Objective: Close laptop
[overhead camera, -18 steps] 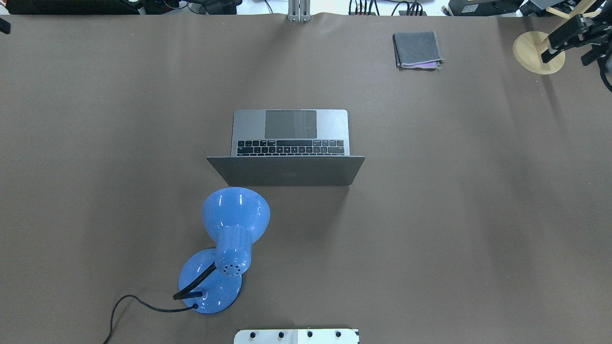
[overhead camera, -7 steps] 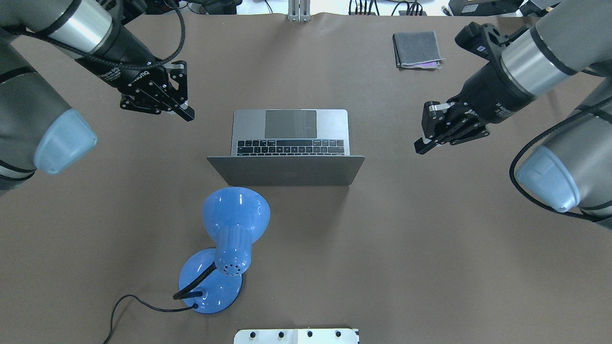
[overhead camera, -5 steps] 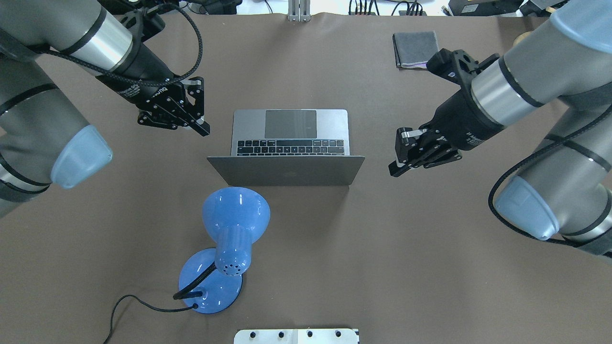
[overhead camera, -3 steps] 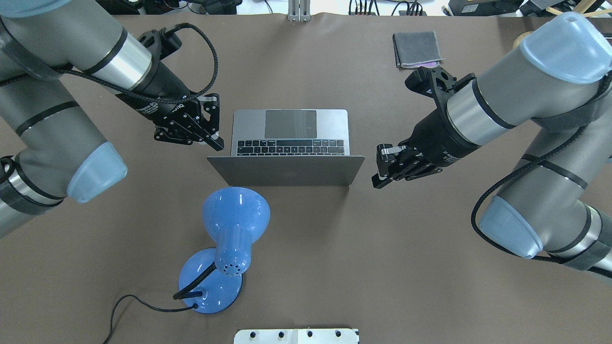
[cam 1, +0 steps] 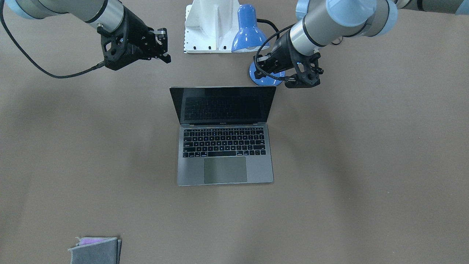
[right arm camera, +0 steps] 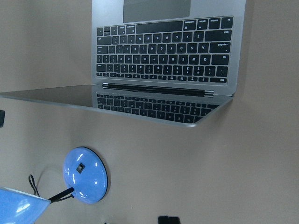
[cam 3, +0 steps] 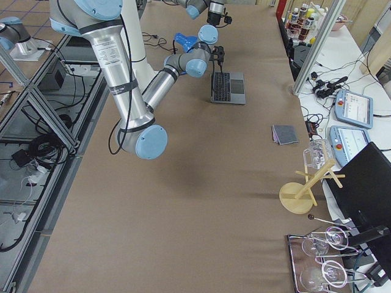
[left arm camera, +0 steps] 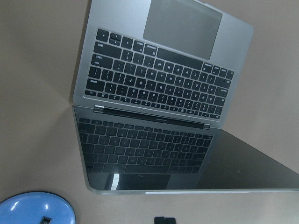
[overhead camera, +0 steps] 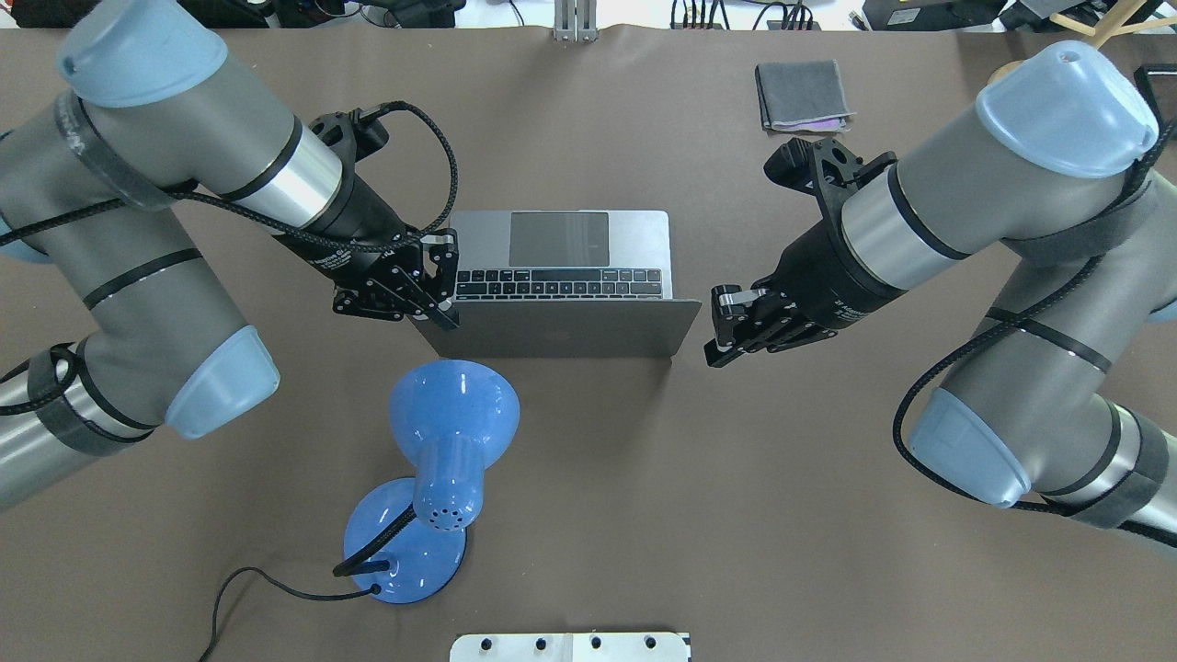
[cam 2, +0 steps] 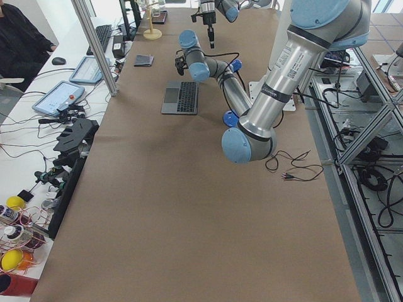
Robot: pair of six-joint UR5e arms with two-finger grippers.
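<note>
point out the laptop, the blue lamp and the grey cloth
laptop (overhead camera: 557, 240), overhead exterior view, on its trackpad
blue lamp (overhead camera: 452, 410), overhead exterior view, on its shade
grey cloth (overhead camera: 802, 93), overhead exterior view, on its top fold

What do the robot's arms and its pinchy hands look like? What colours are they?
Both arms are fat grey tubes with shiny silver rings, thin black bands and pale blue round caps at the joints. A braided black cable loops along each arm. The left gripper and the right gripper are black metal, each with two flat fingers. Small white lettering sits on the black wrists, too small to read.
</note>
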